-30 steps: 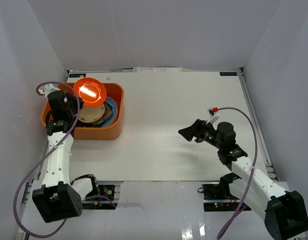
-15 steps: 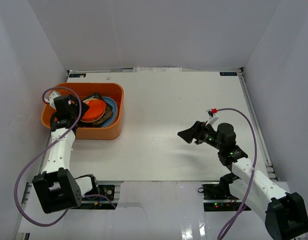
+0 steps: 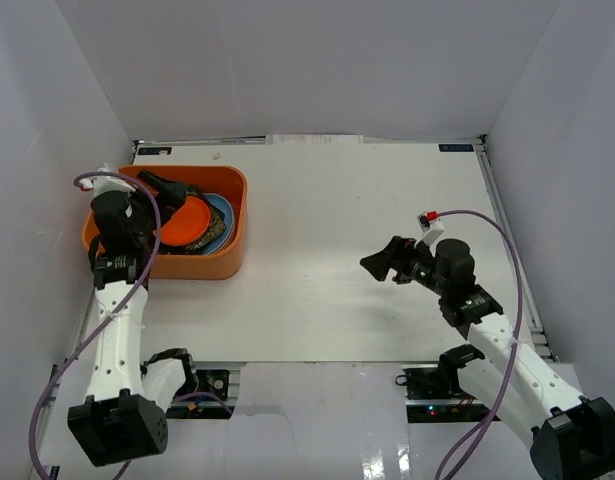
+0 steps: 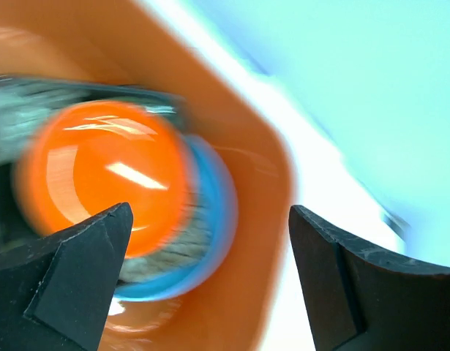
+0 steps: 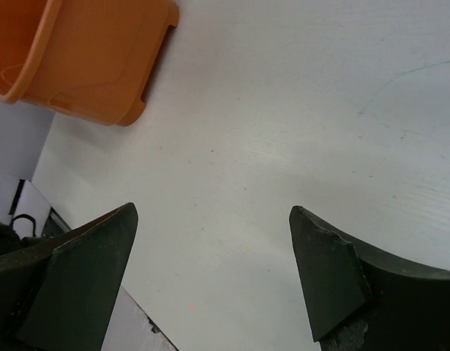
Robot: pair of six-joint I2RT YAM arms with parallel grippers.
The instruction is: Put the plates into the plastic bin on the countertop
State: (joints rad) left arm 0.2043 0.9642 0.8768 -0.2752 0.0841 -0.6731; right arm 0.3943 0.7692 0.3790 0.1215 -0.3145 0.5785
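The orange plastic bin [image 3: 202, 266] stands at the back left of the white countertop [image 3: 367, 200]. Inside it an orange plate [image 3: 187, 220] lies on top of a stack, with a light blue plate [image 3: 225, 215] showing underneath. My left gripper [image 3: 170, 192] hovers open over the bin, holding nothing. The blurred left wrist view shows the orange plate [image 4: 100, 175], the blue plate [image 4: 216, 212] and the bin wall [image 4: 272, 190] beyond the open left gripper [image 4: 210, 219]. My right gripper [image 3: 379, 262] hangs open and empty over bare countertop at the right; it also appears as the right gripper [image 5: 214, 212].
White walls close in the table on three sides. Metal rails run along the countertop's edges [image 3: 507, 240]. In the right wrist view the bin's outer corner [image 5: 85, 58] sits far off at top left, and the table's near edge [image 5: 78, 241] is at lower left.
My left gripper has opened and let go of the orange plate, which went from held up and tilted to lying on the stack in the bin. The right gripper shifted slightly.
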